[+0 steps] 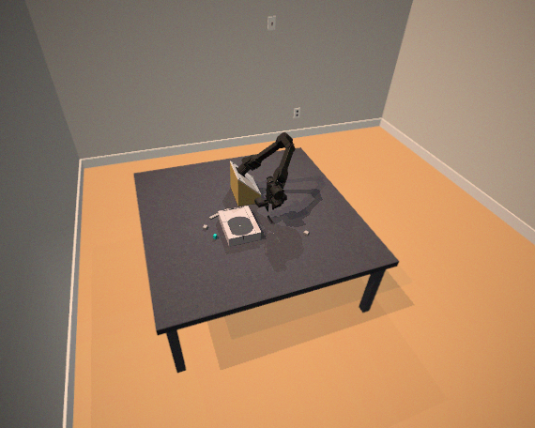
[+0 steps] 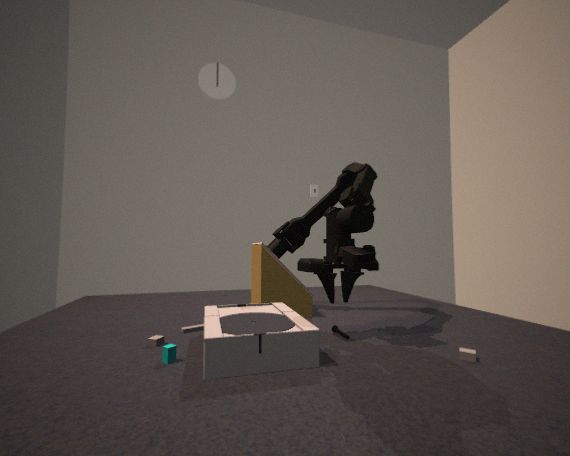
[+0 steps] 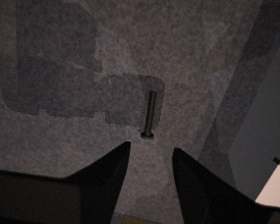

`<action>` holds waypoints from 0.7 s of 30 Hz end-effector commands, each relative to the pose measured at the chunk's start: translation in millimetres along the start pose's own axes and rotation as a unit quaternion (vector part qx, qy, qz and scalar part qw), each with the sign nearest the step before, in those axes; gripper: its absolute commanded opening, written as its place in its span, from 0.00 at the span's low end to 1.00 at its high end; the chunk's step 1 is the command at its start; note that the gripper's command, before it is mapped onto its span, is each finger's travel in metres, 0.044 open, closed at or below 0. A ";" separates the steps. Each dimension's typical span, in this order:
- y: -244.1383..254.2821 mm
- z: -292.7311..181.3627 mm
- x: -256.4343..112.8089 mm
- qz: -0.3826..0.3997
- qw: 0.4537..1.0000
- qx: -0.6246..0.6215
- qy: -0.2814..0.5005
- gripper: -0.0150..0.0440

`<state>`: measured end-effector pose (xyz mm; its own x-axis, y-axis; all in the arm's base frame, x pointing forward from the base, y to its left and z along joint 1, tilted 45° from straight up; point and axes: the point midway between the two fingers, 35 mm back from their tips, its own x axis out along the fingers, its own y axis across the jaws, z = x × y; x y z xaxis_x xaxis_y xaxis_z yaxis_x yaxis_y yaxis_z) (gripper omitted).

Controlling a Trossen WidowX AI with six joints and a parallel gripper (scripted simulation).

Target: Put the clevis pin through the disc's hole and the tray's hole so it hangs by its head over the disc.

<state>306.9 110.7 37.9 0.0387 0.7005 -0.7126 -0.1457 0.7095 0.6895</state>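
Steel pin (image 1: 270, 219) (image 2: 340, 332) (image 3: 149, 114) lying flat, head toward tool (image 1: 269, 209) (image 2: 339, 302) (image 3: 151, 149)

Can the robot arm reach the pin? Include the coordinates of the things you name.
Probably yes: the open gripper (image 1: 269, 210) (image 2: 339, 302) (image 3: 151, 149) hangs above the pin (image 1: 270, 219) (image 2: 340, 332) (image 3: 149, 114), and nothing seems to be in the way.
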 end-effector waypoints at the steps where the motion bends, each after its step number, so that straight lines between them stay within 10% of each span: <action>1: 0.2 -0.3 2.7 0.002 1.000 0.001 0.000 0.53; 21: 0.3 0.4 35.1 0.002 1.000 0.001 0.000 0.53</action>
<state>310.5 131.8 19.8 0.0467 0.7061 -0.7066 -0.1517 0.7041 0.6937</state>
